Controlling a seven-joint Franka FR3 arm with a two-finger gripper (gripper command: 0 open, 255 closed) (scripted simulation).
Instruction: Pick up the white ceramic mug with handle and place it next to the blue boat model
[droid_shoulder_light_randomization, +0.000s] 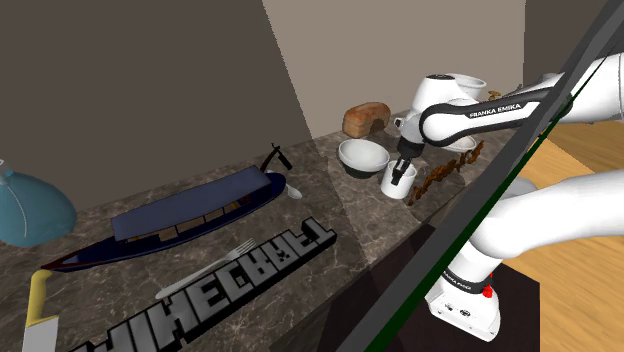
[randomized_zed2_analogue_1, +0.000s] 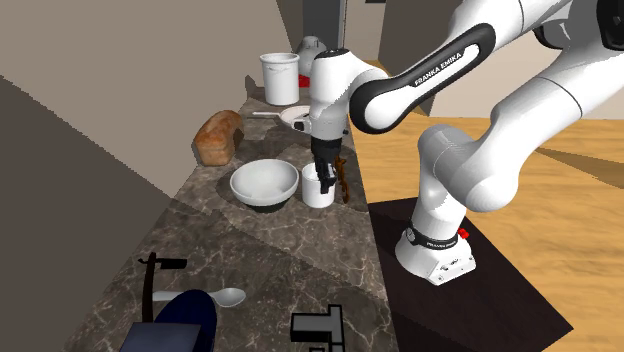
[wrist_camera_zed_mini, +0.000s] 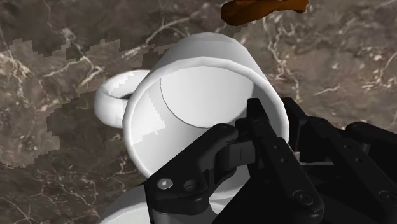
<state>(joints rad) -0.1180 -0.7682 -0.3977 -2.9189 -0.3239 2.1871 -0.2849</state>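
White mug (wrist_camera_zed_mini: 203, 70) on the dark counter (wrist_camera_zed_mini: 63, 38), rim in the pincer's (wrist_camera_zed_mini: 275, 113) firm clasp

Mug (wrist_camera_zed_mini: 197, 76) plain white, centre frame; gripper (wrist_camera_zed_mini: 275, 113) all black; counter (wrist_camera_zed_mini: 57, 57) dark brown marble, pale veins; boat (droid_shoulder_light_randomization: 190, 215) dark navy, left of centre; bowl (droid_shoulder_light_randomization: 362, 156) white; loaf (droid_shoulder_light_randomization: 366, 119) brown; vase (droid_shoulder_light_randomization: 30, 205) teal, left edge

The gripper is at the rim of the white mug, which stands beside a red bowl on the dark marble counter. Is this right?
No. The bowl is white, not red; the second exterior view shows it. The gripper is at the rim of the white mug, which stands beside that bowl on the dark marble counter.
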